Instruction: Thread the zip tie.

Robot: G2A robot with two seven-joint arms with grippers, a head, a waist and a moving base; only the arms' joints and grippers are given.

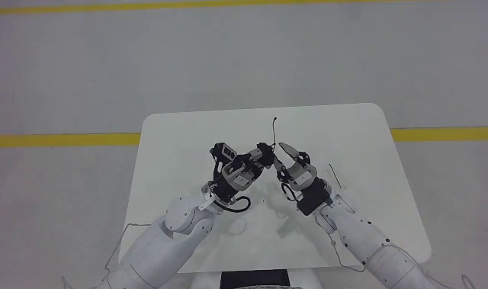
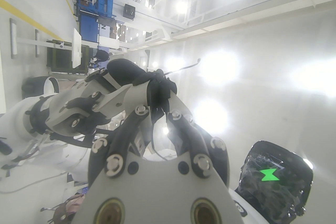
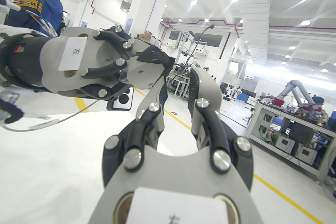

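Observation:
The black zip tie (image 1: pixel 274 131) is held above the middle of the white table (image 1: pixel 183 136), its small head end pointing away from me. My left gripper (image 1: pixel 264 155) is shut on the zip tie (image 2: pixel 183 68), whose free end sticks out past the fingertips (image 2: pixel 153 93); a loop of it hangs back between the fingers. My right gripper (image 1: pixel 287 156) stands open right beside it. In the right wrist view the right gripper (image 3: pixel 178 83) has an empty gap, the left gripper (image 3: pixel 160 58) sits just off one of its fingers, and the zip tie (image 3: pixel 203 32) curves upward.
A thin dark strip (image 1: pixel 332 175) lies on the table to the right of the right arm. Bare table surface surrounds both grippers. Yellow floor lines (image 1: pixel 69 139) run beyond the table's edges.

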